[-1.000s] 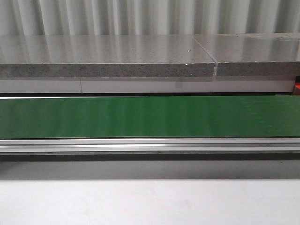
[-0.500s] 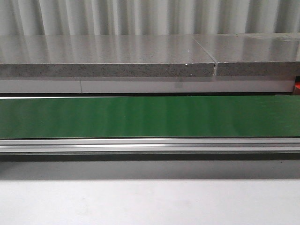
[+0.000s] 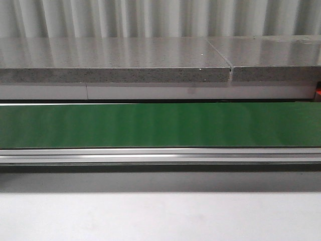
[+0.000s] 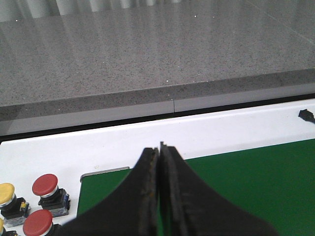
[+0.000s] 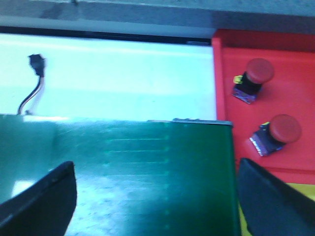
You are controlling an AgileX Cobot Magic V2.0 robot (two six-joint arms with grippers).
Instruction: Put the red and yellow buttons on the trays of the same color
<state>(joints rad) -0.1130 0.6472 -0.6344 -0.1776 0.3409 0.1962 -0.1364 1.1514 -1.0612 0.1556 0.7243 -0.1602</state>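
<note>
In the left wrist view my left gripper [image 4: 160,147] is shut with nothing in it, above the end of the green belt [image 4: 246,172]. Beside the belt, on the white surface, stand two red buttons [image 4: 45,184] [image 4: 37,222] and two yellow buttons [image 4: 6,191]. In the right wrist view my right gripper [image 5: 156,167] is wide open and empty over the belt's other end [image 5: 147,167]. Next to it lies the red tray [image 5: 295,83] with two red buttons [image 5: 259,70] [image 5: 285,128] on it. A strip of the yellow tray [image 5: 301,189] shows past the red one. Neither gripper appears in the front view.
The green conveyor belt [image 3: 160,125] runs across the front view with a metal rail [image 3: 160,155] in front and a grey stone ledge [image 3: 115,63] behind. A black plug on a wire [image 5: 37,63] lies on the white surface near the belt's right end.
</note>
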